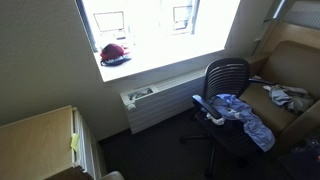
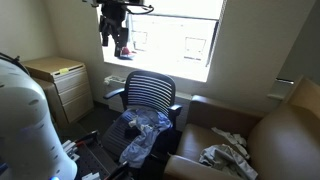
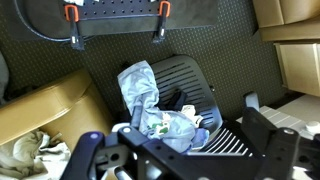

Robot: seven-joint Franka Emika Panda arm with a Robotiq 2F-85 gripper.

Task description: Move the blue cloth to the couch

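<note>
The blue cloth (image 1: 240, 115) lies crumpled on the seat of a black mesh office chair (image 1: 225, 75), draping over its front edge. It shows in both exterior views (image 2: 140, 135) and in the wrist view (image 3: 150, 105). The tan couch (image 1: 290, 70) stands beside the chair (image 2: 270, 140) and appears at the left of the wrist view (image 3: 50, 110). My gripper (image 2: 113, 38) hangs high above the chair, near the window. In the wrist view its jaws (image 3: 185, 160) are spread wide and empty, well clear of the cloth.
A crumpled white-grey cloth (image 2: 225, 155) lies on the couch seat (image 1: 285, 97). A wooden cabinet (image 2: 60, 80) stands by the wall. A radiator (image 1: 160, 105) runs under the window, with a red object (image 1: 114, 53) on the sill. A black base with orange clamps (image 3: 115, 15) sits on the floor.
</note>
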